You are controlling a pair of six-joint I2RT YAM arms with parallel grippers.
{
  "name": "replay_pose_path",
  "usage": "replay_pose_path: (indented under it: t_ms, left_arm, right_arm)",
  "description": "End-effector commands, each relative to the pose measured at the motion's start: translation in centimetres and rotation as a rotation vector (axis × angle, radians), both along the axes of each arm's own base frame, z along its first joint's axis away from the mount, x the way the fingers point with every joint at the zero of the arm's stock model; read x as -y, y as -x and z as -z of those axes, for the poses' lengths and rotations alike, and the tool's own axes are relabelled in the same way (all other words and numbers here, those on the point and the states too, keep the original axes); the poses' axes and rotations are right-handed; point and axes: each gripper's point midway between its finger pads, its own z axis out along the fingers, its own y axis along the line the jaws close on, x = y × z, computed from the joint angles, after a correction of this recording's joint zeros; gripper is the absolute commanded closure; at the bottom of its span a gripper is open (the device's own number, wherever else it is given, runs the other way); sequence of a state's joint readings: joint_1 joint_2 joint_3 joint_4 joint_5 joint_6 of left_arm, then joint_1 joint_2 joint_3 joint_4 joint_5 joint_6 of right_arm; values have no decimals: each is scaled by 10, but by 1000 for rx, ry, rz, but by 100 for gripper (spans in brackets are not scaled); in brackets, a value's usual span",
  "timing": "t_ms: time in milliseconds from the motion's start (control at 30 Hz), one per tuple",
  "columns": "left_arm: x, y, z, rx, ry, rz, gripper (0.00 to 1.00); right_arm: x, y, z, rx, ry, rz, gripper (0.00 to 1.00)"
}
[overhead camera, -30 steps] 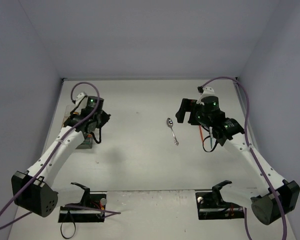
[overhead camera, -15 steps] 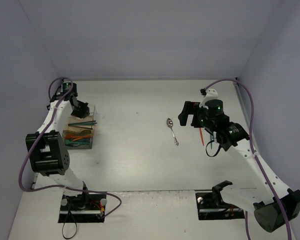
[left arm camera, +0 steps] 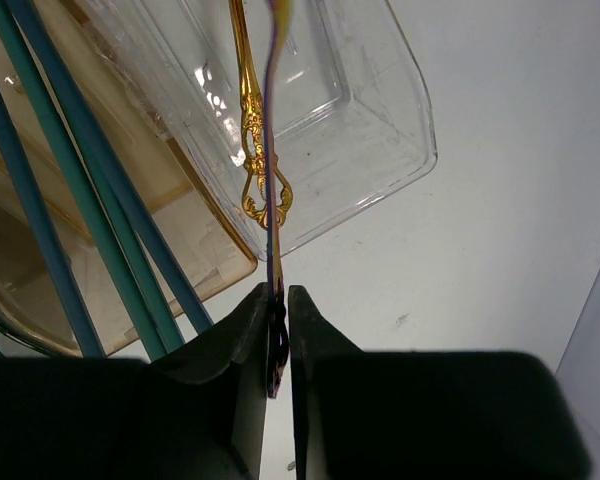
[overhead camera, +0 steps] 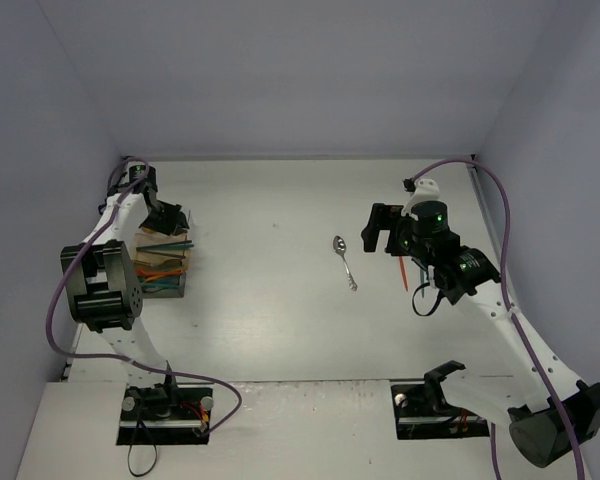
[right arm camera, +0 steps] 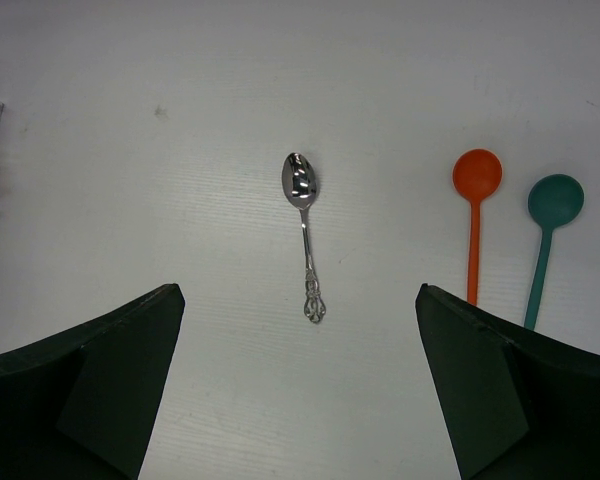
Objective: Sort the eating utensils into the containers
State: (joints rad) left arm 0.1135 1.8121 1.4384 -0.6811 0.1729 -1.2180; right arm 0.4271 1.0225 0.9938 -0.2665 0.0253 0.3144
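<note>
The clear compartment box (overhead camera: 162, 268) with a tan base stands at the far left and holds several teal, orange and gold utensils. My left gripper (overhead camera: 170, 217) hovers at its far end. In the left wrist view the gripper (left arm camera: 278, 312) is shut on a thin dark purplish utensil (left arm camera: 273, 110), which hangs over a clear compartment (left arm camera: 365, 105) beside a gold utensil (left arm camera: 252, 135) and teal chopsticks (left arm camera: 75, 195). A silver spoon (overhead camera: 344, 262) lies mid-table. My right gripper (overhead camera: 378, 232) is open and empty above it (right arm camera: 302, 400). The silver spoon (right arm camera: 303, 215), an orange spoon (right arm camera: 474, 215) and a teal spoon (right arm camera: 548, 230) lie below it.
The orange spoon (overhead camera: 405, 272) and teal spoon (overhead camera: 418, 290) lie under my right arm, partly hidden. Grey walls close the table at the back and on both sides. Black mounts (overhead camera: 165, 412) sit at the near edge.
My left arm has folded back and lowered its gripper at the box's far end, uncovering the box. My right gripper has shifted slightly to the right.
</note>
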Motion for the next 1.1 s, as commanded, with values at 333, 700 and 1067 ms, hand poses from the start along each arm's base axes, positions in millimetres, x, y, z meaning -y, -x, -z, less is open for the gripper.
replay_pose_path:
  t_ms: [333, 700, 1067]
  left_arm:
    - [-14, -17, -30, 81, 13, -48, 83]
    - [-30, -24, -52, 131, -67, -27, 80]
    - [101, -2, -134, 375, -374, 514, 35]
  right_arm:
    - [1, -2, -14, 66, 4, 5, 0]
    - [-2, -1, -17, 71, -3, -10, 0]
    - [10, -2, -21, 95, 30, 35, 0]
